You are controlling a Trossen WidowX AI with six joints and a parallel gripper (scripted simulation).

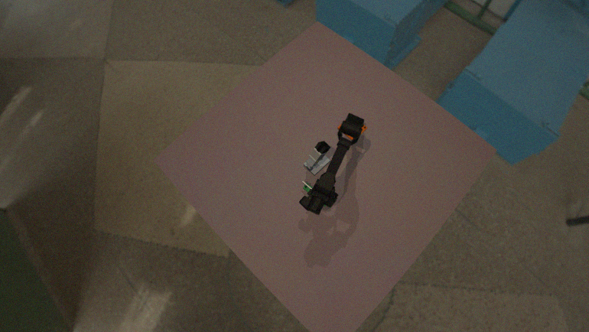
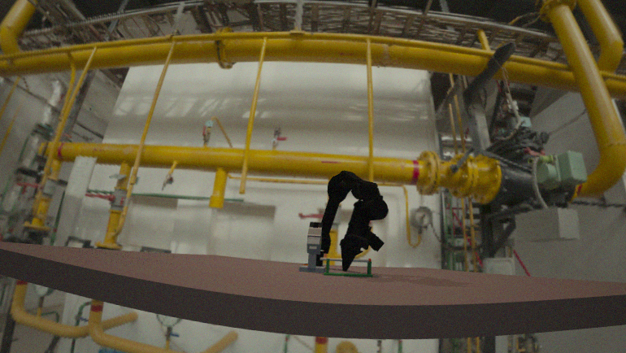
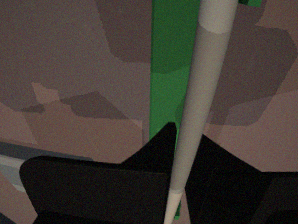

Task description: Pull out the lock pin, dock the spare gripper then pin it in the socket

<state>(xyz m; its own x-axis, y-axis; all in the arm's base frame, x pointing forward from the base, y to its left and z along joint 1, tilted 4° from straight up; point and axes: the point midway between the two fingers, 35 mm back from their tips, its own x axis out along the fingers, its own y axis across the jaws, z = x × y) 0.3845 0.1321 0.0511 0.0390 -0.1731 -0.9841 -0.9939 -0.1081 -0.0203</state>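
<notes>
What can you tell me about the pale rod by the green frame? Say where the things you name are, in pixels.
The pale rod (image 1: 307, 185) (image 2: 336, 259) (image 3: 205, 75) is slim, straight, round and off-white to grey, its material uncertain. It runs roughly level above the long base of the green frame (image 1: 307, 190) (image 2: 350, 275) (image 3: 172, 30), at about the height of its uprights. One end reaches toward the grey mount (image 1: 317, 164) (image 2: 314, 260). The dark fingers (image 2: 345, 263) appear closed around it. Whether it touches the mount, I can't tell.

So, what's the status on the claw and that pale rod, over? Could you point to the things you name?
Claw (image 2: 345, 269) (image 3: 176, 129) shut on pale rod (image 1: 307, 185) (image 2: 360, 260) (image 3: 205, 75). Rod lying along green rack (image 1: 307, 189) (image 2: 350, 275) (image 3: 172, 45). Rack close beneath claw.
</notes>
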